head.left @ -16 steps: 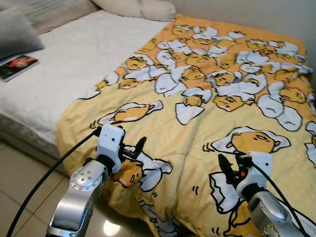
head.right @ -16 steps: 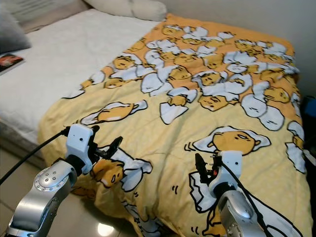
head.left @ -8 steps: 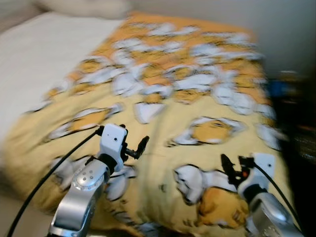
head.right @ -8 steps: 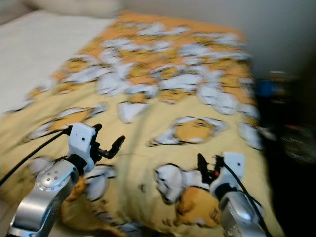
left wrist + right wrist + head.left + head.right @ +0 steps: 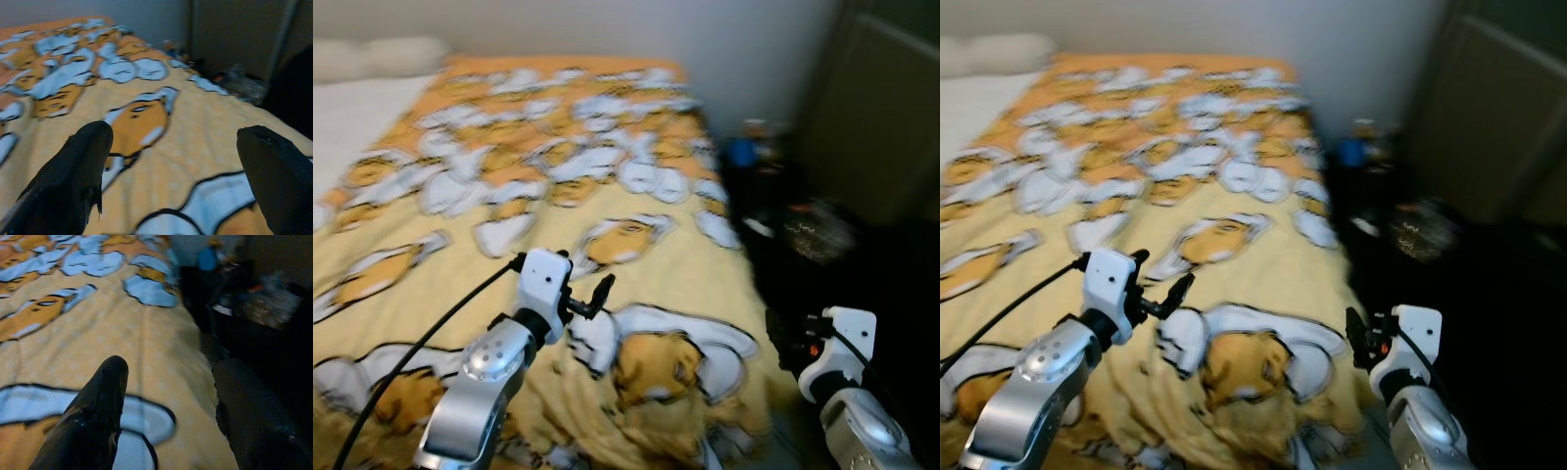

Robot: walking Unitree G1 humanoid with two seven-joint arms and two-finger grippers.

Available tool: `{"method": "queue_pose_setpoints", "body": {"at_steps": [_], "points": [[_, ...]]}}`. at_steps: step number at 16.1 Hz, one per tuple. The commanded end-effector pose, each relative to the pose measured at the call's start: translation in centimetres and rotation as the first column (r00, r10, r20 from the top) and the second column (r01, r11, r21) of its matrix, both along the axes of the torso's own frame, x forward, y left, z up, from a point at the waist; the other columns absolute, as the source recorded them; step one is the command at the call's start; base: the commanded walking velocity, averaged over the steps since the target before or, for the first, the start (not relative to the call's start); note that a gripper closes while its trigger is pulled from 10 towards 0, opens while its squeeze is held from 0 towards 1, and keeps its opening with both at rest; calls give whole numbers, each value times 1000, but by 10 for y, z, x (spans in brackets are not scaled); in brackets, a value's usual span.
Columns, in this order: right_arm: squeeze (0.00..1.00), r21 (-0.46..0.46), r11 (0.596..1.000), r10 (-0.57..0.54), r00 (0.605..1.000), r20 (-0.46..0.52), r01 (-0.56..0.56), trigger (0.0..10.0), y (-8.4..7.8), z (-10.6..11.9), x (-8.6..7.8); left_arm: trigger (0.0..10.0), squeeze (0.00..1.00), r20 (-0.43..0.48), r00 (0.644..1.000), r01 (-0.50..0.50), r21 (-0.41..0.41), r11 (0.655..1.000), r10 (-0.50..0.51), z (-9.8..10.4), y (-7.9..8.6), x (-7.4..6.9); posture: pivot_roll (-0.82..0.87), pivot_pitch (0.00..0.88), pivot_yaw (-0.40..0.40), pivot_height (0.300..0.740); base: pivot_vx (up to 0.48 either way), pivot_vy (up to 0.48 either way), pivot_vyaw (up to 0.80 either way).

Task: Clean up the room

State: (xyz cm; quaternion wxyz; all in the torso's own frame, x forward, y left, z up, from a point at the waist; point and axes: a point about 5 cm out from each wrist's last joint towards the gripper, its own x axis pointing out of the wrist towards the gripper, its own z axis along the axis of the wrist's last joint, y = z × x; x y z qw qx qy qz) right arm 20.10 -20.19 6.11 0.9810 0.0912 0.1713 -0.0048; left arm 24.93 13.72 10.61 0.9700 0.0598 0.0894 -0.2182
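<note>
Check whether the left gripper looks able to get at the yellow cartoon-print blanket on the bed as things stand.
Probably yes. The left gripper hangs open over the yellow cartoon-print blanket, whose bunched edge lies just below it, with nothing in between; a short lowering should reach it.

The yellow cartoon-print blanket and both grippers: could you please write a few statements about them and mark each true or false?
1. The yellow cartoon-print blanket covers the bed. True.
2. The left gripper grips a fold of the blanket. False: its fingers are spread apart with nothing between them, above the blanket.
3. The right gripper is open. True.
4. A red book lies on the blanket between the grippers. False: nothing of the kind lies there.
5. Dark clutter with a small blue object lies on the robot's right of the bed. True.
</note>
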Motion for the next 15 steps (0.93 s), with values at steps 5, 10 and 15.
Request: {"method": "queue_pose_setpoints", "body": {"at_steps": [5,10,15], "points": [[0,-9,998,60,998,22,-60,10000,8,5,4,10000,0,-16,1000,-18,5,1000,18,-1,5,-1,-37,0,9,740,0,0,-153],[0,-10,994,113,993,16,-113,10000,13,5,7,10000,0,-25,999,-35,-16,999,34,-1,5,-1,-26,0,0,740,0,0,0],[0,-5,989,149,989,7,-148,10000,16,3,9,10000,0,-28,997,-66,-15,998,65,-1,9,-1,-16,0,-3,740,-171,0,0]]}}
